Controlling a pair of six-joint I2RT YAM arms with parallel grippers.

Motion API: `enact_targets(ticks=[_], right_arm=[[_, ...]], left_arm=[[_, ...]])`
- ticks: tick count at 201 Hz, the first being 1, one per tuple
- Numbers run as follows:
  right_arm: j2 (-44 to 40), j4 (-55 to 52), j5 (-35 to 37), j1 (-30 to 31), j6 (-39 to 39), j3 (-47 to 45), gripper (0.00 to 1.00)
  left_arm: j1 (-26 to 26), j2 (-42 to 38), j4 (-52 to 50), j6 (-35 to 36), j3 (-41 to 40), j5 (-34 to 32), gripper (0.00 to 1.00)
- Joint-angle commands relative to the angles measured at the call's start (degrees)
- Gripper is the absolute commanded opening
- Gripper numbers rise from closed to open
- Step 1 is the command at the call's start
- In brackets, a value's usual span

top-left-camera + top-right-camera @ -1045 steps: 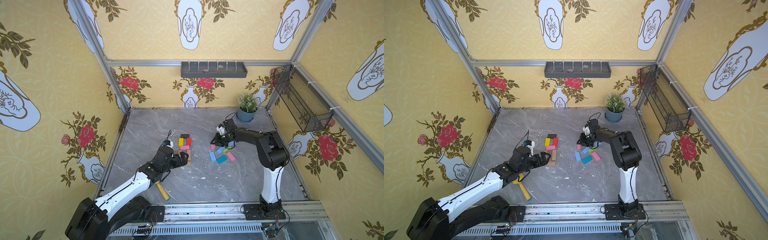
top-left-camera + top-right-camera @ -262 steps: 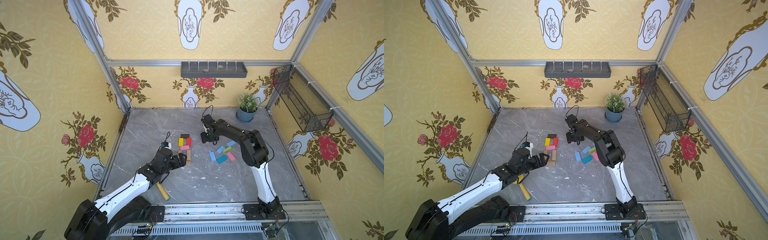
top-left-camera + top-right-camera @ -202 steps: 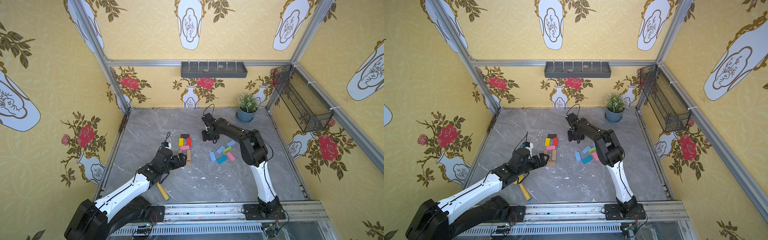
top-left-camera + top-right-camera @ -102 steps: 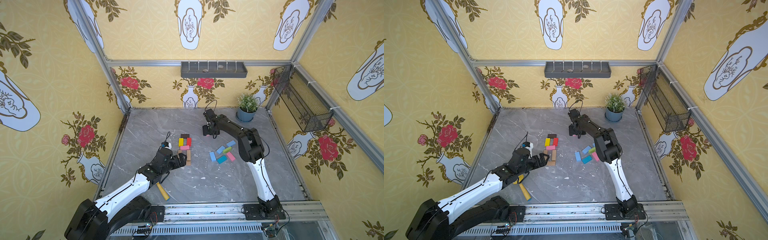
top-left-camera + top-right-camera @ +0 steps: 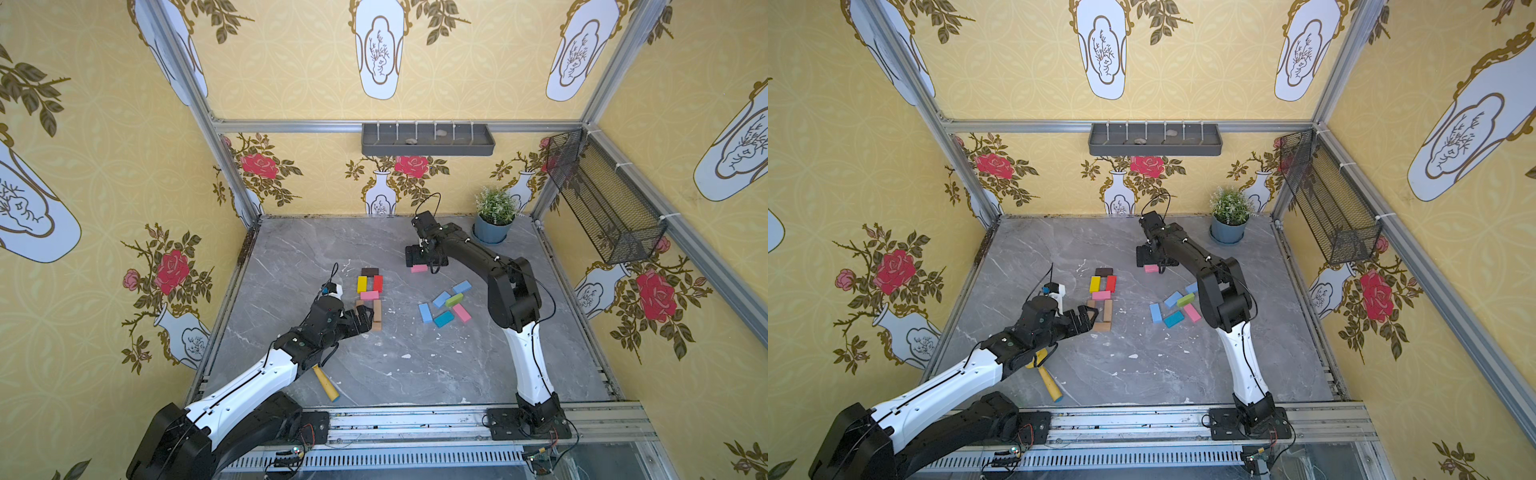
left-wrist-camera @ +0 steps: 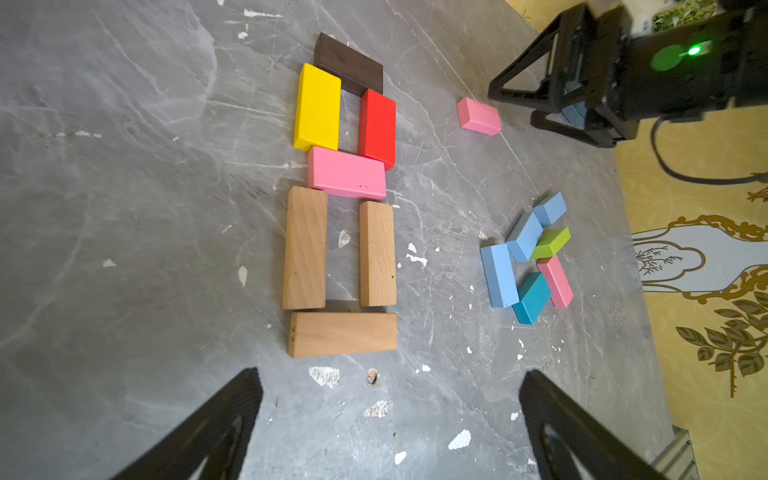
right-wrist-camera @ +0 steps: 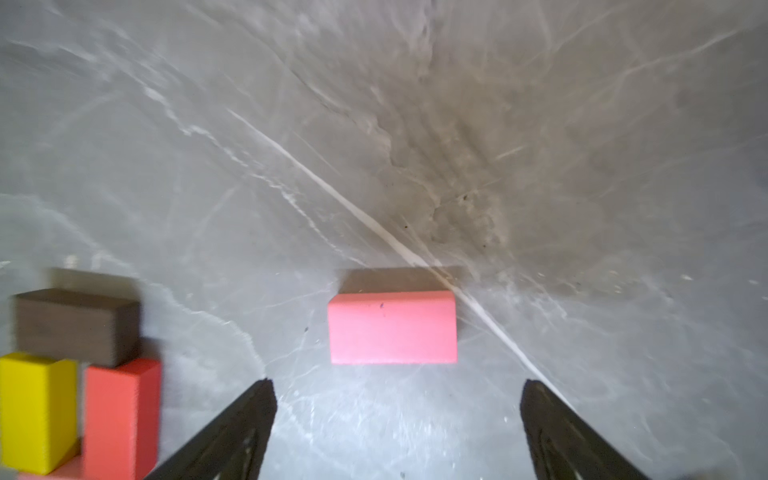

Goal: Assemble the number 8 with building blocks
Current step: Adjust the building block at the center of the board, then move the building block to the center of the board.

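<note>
Building blocks lie flat in a figure: a dark brown block [image 5: 371, 272] at the far end, yellow [image 5: 362, 284] and red [image 5: 377, 283] side by side, a pink crossbar [image 5: 369, 295], then three tan blocks [image 6: 376, 253]. To its right lies a lone pink block [image 5: 419, 269] [image 7: 392, 328], just in front of my right gripper [image 5: 427, 261] [image 7: 397, 384], which is open and not touching it. My left gripper [image 5: 365, 318] [image 6: 388, 378] hovers open at the figure's near end, holding nothing. Loose light blue, green, teal and pink blocks [image 5: 446, 305] lie further right.
A yellow toy shovel [image 5: 326, 384] lies under the left arm near the front edge. A potted plant [image 5: 494, 220] stands at the back right corner. On the back wall hangs a grey shelf [image 5: 428, 141], and on the right wall a wire basket [image 5: 602, 203].
My right gripper carried the pink block from the loose pile to beside the figure's far end. It then opened, let go and drew back slightly. The left arm has not moved.
</note>
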Motion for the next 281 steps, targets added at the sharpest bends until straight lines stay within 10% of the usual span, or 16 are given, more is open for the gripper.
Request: enact_targets(ticks=[1, 146, 281], right_arm=[[-4.21, -0.90, 2.67, 0.98, -0.31, -1.94, 0.98], [-30.20, -3.81, 16.97, 9.97, 2.88, -28.51, 0.98], [-47.90, 4.36, 21.38, 10.11, 3.20, -42.69, 0.97]], left_arm=[[0.07, -0.50, 2.13, 1.30, -0.52, 0.62, 1.00], [-3.28, -5.41, 0.03, 6.98, 3.65, -8.88, 1.00], [-17.09, 14.16, -5.58, 21.24, 20.70, -19.95, 1.00]])
